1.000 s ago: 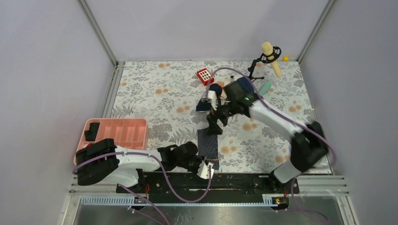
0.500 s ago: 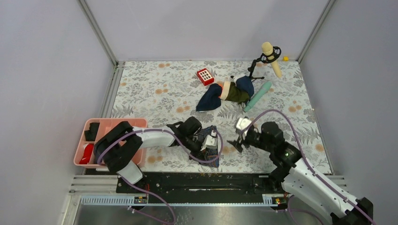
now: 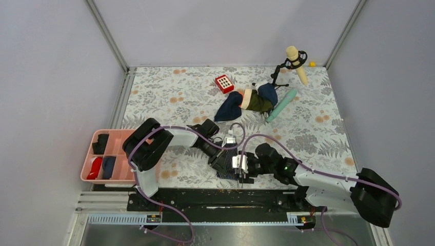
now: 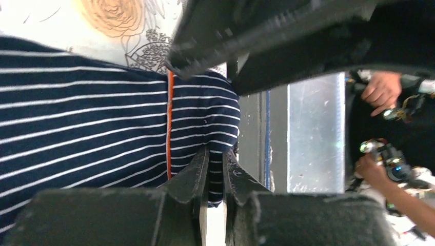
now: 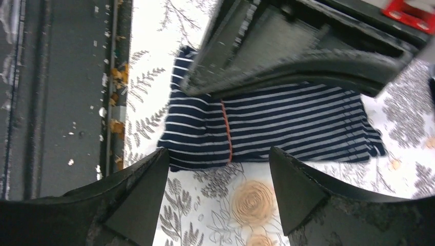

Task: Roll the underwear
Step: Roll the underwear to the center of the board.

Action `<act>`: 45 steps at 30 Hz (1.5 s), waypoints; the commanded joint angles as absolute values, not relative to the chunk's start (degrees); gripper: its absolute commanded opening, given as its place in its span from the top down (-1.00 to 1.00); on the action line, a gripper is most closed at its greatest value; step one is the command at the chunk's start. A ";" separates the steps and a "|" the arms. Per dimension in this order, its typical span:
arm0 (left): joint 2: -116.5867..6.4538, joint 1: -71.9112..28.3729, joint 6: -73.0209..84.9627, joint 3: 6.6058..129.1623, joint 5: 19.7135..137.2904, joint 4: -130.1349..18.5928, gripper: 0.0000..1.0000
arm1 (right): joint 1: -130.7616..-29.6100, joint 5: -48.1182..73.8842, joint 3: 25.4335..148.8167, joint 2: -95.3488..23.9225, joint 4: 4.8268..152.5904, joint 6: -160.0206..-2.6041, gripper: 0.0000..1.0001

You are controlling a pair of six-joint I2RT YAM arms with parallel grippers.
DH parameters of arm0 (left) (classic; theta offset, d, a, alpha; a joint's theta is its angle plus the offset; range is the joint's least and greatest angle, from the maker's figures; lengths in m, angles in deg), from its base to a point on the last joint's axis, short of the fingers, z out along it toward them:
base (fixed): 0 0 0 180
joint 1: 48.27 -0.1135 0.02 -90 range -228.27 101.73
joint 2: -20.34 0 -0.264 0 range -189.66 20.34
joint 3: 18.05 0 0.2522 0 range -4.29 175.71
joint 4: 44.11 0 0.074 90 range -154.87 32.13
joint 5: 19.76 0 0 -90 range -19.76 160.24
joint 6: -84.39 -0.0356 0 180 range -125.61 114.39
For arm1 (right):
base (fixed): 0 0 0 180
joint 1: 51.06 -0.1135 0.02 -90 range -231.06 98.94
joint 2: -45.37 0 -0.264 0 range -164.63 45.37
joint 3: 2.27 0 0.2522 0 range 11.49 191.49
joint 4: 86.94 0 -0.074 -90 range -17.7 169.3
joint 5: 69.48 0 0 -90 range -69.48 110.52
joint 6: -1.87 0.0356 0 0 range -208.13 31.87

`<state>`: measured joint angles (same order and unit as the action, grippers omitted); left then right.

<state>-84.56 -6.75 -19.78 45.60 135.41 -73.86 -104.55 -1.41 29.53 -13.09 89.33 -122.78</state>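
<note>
Lying near the front edge of the flowered counter (image 3: 169,97), the underwear (image 5: 297,120) sits right under both arms. The left gripper (image 4: 214,151) has its jaws clenched on the cloth's near end. The right gripper (image 5: 218,154) hangs over that same end, jaws spread wide. The cloth is navy with thin pale stripes and one orange seam, folded into a narrow band. A pink tray (image 3: 128,146) stands to its left. Further back lie a plain navy cloth (image 3: 229,107), a green and tan garment (image 3: 255,101), a teal tube (image 3: 282,104) and a small red box (image 3: 224,83). From the right wrist, the left gripper's dark body hides part of the band.
</note>
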 commanded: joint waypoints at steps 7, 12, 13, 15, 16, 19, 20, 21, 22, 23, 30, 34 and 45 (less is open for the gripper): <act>-87.89 -10.73 -10.96 46.16 141.51 -70.18 1.00 | -108.93 -4.22 32.23 -23.10 102.71 -115.75 -0.49; -88.60 -11.05 -10.23 46.41 142.55 -70.18 1.00 | -109.56 -2.10 33.51 -27.56 105.40 -112.04 -0.41; -88.88 -11.21 -9.93 46.55 142.71 -70.18 1.00 | -109.66 -1.64 33.79 -28.37 105.71 -111.41 -0.32; -89.48 -11.52 -9.42 46.79 143.43 -70.44 1.00 | -110.05 -0.36 34.74 -29.82 104.72 -110.38 -0.08; -89.76 -11.70 -9.39 47.18 143.67 -70.94 1.00 | -110.18 0.62 35.12 -30.58 104.27 -109.79 0.00; -90.39 -12.72 -9.10 48.19 144.30 -72.67 1.00 | -110.22 3.98 35.81 -32.09 103.43 -105.77 0.29; -90.45 -13.18 -8.70 48.37 144.20 -73.07 1.00 | -110.21 4.08 36.10 -32.36 102.70 -104.88 0.46; -90.31 -13.64 -8.48 48.62 143.85 -73.71 1.00 | -110.25 3.99 36.30 -32.54 101.81 -103.93 0.60; -89.81 -14.25 -8.08 48.84 142.91 -74.18 1.00 | -110.21 3.76 36.62 -32.64 101.02 -102.51 0.75; -89.29 -14.97 -6.96 48.96 141.31 -74.16 0.94 | -110.21 3.44 36.99 -32.82 99.96 -100.77 0.89; -70.31 -23.91 16.71 34.35 118.73 -42.93 0.10 | -104.21 -6.64 38.56 -34.10 95.81 -83.40 1.00; -61.13 -23.11 7.19 31.98 111.96 -47.59 0.07 | -99.32 -14.08 39.52 -37.43 94.93 -79.72 1.00; -36.96 -1.13 -30.96 19.04 101.26 -50.19 0.09 | -89.80 -33.39 52.67 -58.08 81.62 -76.44 1.00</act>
